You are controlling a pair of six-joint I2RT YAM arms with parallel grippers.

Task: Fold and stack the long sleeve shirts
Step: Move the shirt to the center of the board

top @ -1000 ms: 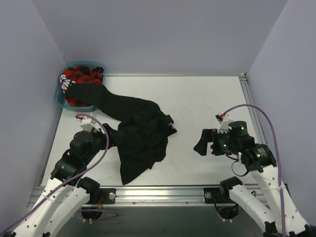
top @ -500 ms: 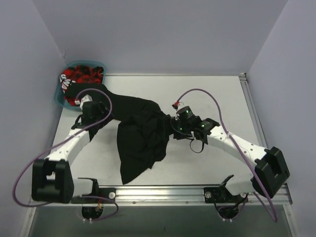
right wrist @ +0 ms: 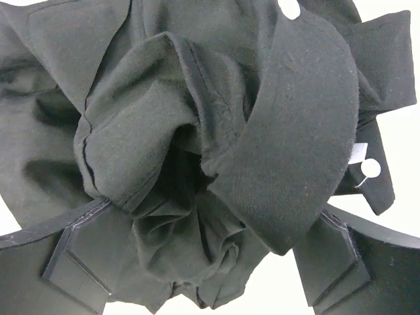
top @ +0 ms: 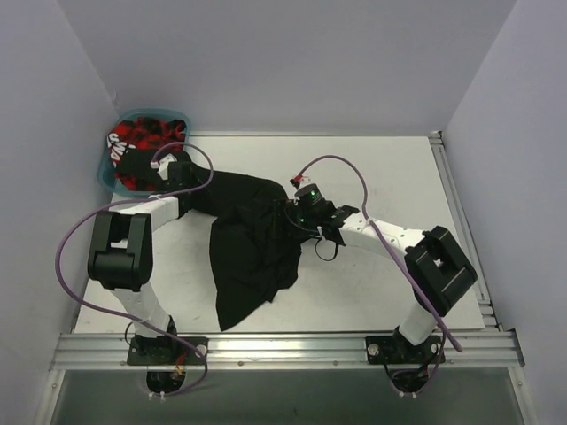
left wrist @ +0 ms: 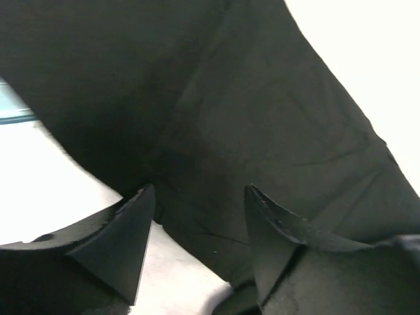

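Observation:
One long sleeve shirt, plain black (top: pixel 252 257), lies crumpled in the middle of the table, one sleeve trailing toward the basket. My left gripper (top: pixel 182 177) sits at that sleeve near the basket. In the left wrist view it (left wrist: pixel 199 190) stands open, fingers straddling the edge of the black sleeve (left wrist: pixel 262 118). My right gripper (top: pixel 289 212) is at the shirt's bunched right side. In the right wrist view it (right wrist: pixel 215 207) is wide open around a wad of black cloth (right wrist: pixel 197 164) with a pale button (right wrist: pixel 371 168) beside it.
A teal basket (top: pixel 106 173) stands at the far left corner with red and black cloth (top: pixel 151 135) in it. White tabletop (top: pixel 381 168) shows right of the shirt. Walls close the left, back and right sides.
Both arms have swung out from near their bases to the shirt: the left to the sleeve by the basket, the right to the bunched right side. The left jaws have narrowed.

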